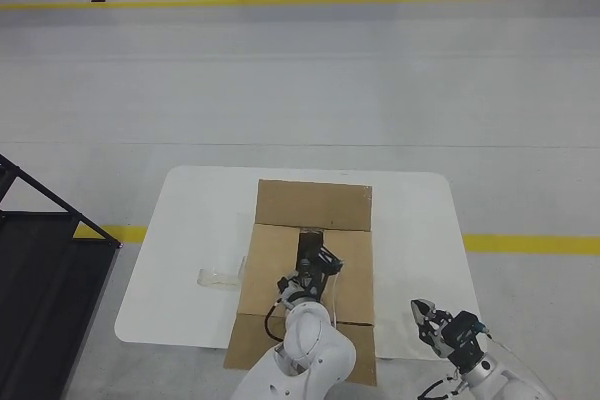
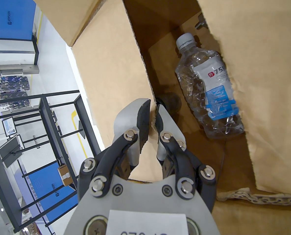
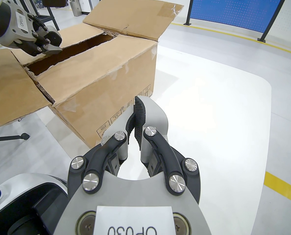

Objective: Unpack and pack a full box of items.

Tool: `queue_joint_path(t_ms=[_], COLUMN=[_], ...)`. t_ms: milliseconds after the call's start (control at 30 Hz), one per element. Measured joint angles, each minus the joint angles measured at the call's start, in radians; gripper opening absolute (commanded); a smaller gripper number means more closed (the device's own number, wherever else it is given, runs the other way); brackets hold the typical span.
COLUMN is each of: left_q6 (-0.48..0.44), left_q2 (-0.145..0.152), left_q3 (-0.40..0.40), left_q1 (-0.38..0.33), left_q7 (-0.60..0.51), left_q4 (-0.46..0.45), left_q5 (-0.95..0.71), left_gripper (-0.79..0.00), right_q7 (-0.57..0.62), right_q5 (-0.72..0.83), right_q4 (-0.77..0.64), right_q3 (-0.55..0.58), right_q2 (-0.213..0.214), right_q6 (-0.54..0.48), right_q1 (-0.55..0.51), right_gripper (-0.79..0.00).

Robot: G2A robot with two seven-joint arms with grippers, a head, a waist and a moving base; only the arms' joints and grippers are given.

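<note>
Cardboard box (image 1: 355,270) — left tool (image 2: 153,110) pinching flap (image 2: 111,62) | bottle (image 2: 206,86) inside | right tool (image 3: 136,113) closed

I see a white table (image 1: 410,225) carrying one cardboard box (image 1: 315,205). A clear plastic piece (image 1: 220,275) lies just beside it.

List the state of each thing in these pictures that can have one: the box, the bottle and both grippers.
Box: top partly open, a gap down the middle.
Bottle: inside the box, lying on its side, cap on.
Left gripper: shut on the edge of one flap.
Right gripper: shut, holding nothing.
</note>
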Motion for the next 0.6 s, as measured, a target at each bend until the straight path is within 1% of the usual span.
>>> queue_joint_path(t_ms=[367, 600], left_q6=[0.006, -0.044], left_q2=[-0.016, -0.022], left_q3=[-0.042, -0.091], left_q1=[0.024, 0.024], left_q7=[0.026, -0.001], left_q4=[-0.132, -0.196], left_q5=[0.011, 0.059], left_gripper=[-0.785, -0.785], right_q7=[0.003, 0.004], right_q5=[0.001, 0.0], right_q4=[-0.001, 0.001], right_q3=[0.002, 0.004], right_q2=[-0.001, -0.001], right_q6=[-0.004, -0.006], right_q1=[0.012, 0.019], right_gripper=[-0.785, -0.785])
